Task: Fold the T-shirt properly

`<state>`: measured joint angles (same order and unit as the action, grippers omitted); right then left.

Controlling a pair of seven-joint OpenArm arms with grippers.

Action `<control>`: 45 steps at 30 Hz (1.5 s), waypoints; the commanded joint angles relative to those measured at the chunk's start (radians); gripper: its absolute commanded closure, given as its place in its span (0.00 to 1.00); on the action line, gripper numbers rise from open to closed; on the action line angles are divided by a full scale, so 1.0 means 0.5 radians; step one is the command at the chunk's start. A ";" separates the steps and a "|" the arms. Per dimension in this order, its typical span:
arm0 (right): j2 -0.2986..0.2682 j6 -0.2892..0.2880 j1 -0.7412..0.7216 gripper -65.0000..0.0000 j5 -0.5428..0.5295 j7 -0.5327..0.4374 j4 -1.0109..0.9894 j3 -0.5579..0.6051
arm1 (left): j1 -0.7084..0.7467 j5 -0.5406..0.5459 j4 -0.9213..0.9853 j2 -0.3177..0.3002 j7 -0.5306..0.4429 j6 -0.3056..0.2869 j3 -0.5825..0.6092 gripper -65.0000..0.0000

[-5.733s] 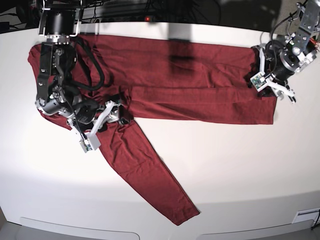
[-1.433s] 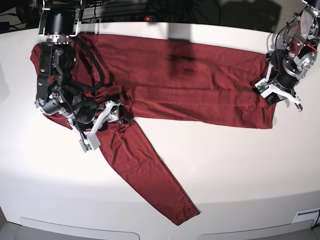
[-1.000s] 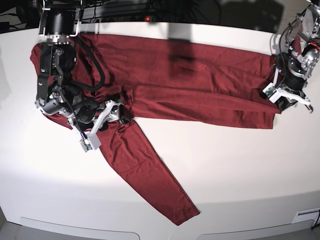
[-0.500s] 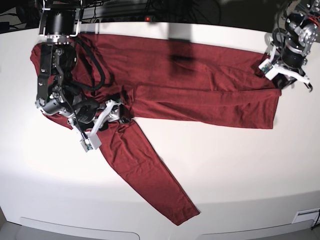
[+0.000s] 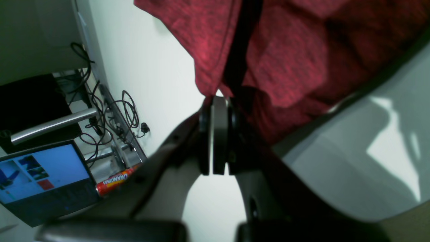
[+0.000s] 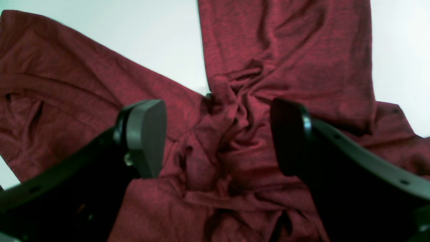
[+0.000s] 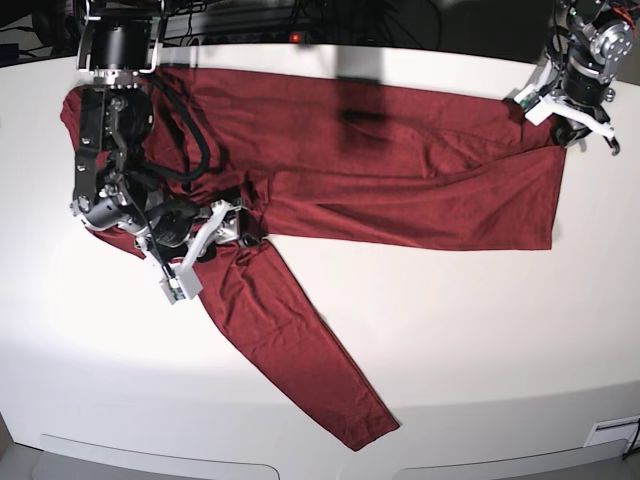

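Note:
The maroon T-shirt (image 7: 400, 170) lies spread across the white table, with one long sleeve (image 7: 300, 350) running diagonally toward the front edge. At the far right corner my left gripper (image 7: 566, 118) is shut on the shirt's edge; in the left wrist view its pads (image 5: 215, 99) press together where the fabric (image 5: 289, 50) meets their tips. On the left of the base view my right gripper (image 7: 238, 228) stands open low over the shirt near the sleeve's root. In the right wrist view its fingers (image 6: 144, 134) straddle a bunched ridge of cloth (image 6: 228, 134).
The bare white table (image 7: 480, 330) stretches in front of the shirt down to its front edge. Past the table's edge in the left wrist view are loose cables (image 5: 124, 111), a lit screen (image 5: 40, 171) and an orange can (image 5: 114, 178).
My left gripper has moved toward the table's far right corner, drawing the shirt's right edge out and back with it. The right arm has stayed still.

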<state>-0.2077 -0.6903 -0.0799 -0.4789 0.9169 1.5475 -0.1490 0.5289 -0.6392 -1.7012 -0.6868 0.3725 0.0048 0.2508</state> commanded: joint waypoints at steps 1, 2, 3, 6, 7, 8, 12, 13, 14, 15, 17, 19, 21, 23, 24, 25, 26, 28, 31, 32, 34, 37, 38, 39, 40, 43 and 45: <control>-0.011 -0.016 -0.040 0.28 -0.040 -0.046 0.039 -0.003 | 0.001 0.005 -0.031 -0.034 -0.024 0.046 -0.014 1.00; -0.011 -0.016 -0.040 0.28 -0.040 -0.046 0.039 -0.003 | 0.000 0.041 -0.031 -0.034 -0.040 0.046 -0.014 1.00; -0.011 -0.016 -0.039 0.28 -0.040 -0.046 0.039 -0.003 | 0.001 0.063 -0.031 -0.034 -0.050 0.045 -0.014 1.00; -0.011 -0.016 -0.039 0.28 -0.040 -0.045 0.039 -0.003 | 0.001 0.081 -0.031 -0.034 -0.050 0.045 -0.014 1.00; -0.011 -0.016 -0.039 0.28 -0.040 -0.044 0.039 -0.003 | 0.001 0.080 -0.031 -0.034 -0.050 0.045 -0.014 0.98; -0.011 -0.016 -0.039 0.28 -0.039 -0.044 0.039 -0.003 | 0.001 0.080 -0.031 -0.034 -0.050 0.045 -0.014 0.86; -0.011 -0.016 -0.039 0.28 -0.040 -0.046 0.039 -0.003 | 0.001 0.074 -0.027 -0.035 -0.049 0.045 -0.016 0.62; -0.011 -0.016 -0.040 0.28 -0.040 -0.049 0.039 -0.003 | 0.000 0.074 -0.027 -0.034 -0.050 0.045 -0.016 0.62; -0.011 -0.016 -0.039 0.28 -0.040 -0.057 0.039 -0.003 | 0.000 0.074 -0.027 -0.035 -0.050 0.050 -0.016 0.62; -0.011 -0.016 -0.039 0.28 -0.039 -0.068 0.039 -0.003 | 0.000 0.073 -0.027 -0.034 -0.050 0.079 -0.016 0.62; -0.011 -0.016 -0.040 0.28 -0.040 -0.101 0.039 -0.003 | -0.005 0.063 -0.027 -0.034 -0.051 0.226 -0.016 0.62; -0.011 -0.016 -0.040 0.28 -0.040 -0.150 0.039 -0.003 | -0.032 -0.034 -0.027 -0.034 -0.050 0.381 -0.016 0.62; -0.010 -0.016 -0.053 0.28 -0.040 -0.206 0.038 -0.003 | -0.092 -0.090 -0.027 -0.034 -0.048 0.508 -0.016 0.62; -0.005 -0.016 -0.095 0.28 -0.031 -0.254 0.025 -0.003 | -0.182 -0.076 -0.027 -0.034 -0.047 0.568 -0.016 0.62; 0.002 -0.016 -0.132 0.28 0.003 -0.278 0.008 -0.003 | -0.237 -0.048 -0.027 -0.033 -0.047 0.569 -0.016 0.62; 0.015 -0.016 -0.180 0.28 0.039 -0.294 -0.018 -0.003 | -0.294 0.002 -0.027 -0.027 -0.047 0.568 -0.016 0.62; 0.031 -0.016 -0.232 0.28 0.076 -0.306 -0.053 -0.003 | -0.355 0.075 -0.027 -0.021 -0.050 0.568 -0.015 0.62; 0.075 -0.016 -0.354 0.28 0.125 -0.319 -0.153 -0.002 | -0.475 0.261 -0.027 -0.005 -0.066 0.565 -0.015 0.62; 0.159 -0.016 -0.574 0.28 0.179 -0.388 -0.392 -0.003 | -0.628 0.472 -0.027 0.031 -0.064 0.565 -0.015 0.62; 0.191 -0.010 -0.652 0.28 0.229 -0.432 -0.497 -0.003 | -0.668 0.508 -0.027 0.046 -0.056 0.565 -0.015 0.62; 0.249 0.066 -0.816 0.28 0.370 -0.539 -0.752 -0.002 | -0.724 0.534 -0.027 0.079 -0.014 0.562 -0.015 0.62; 0.300 0.189 -1.050 0.28 0.594 -0.768 -1.194 -0.002 | -0.765 0.533 -0.027 0.117 0.043 0.561 -0.015 0.62; 0.303 0.246 -1.122 0.28 0.636 -0.866 -1.339 -0.003 | -0.766 0.533 -0.027 0.121 0.042 0.561 -0.015 0.62; 0.304 0.304 -1.191 0.28 0.667 -0.951 -1.468 -0.003 | -0.764 0.534 -0.027 0.121 0.042 0.561 -0.015 0.62; 0.305 0.375 -1.254 0.28 0.700 -1.028 -1.582 -0.003 | -0.763 0.534 -0.027 0.121 0.044 0.561 -0.015 0.62; 0.319 0.623 -1.395 0.30 0.806 -1.160 -1.833 -0.003 | -0.758 0.536 -0.027 0.121 0.052 0.561 -0.015 0.62; 0.350 0.855 -1.416 0.30 0.948 -1.327 -1.924 -0.003 | -0.760 0.533 -0.027 0.121 0.069 0.561 -0.015 0.62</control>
<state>-0.0380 -0.2462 -0.7559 0.0010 0.2684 0.5724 -0.1509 0.1604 -0.3584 -1.6997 -0.6121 0.4229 0.2638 0.2508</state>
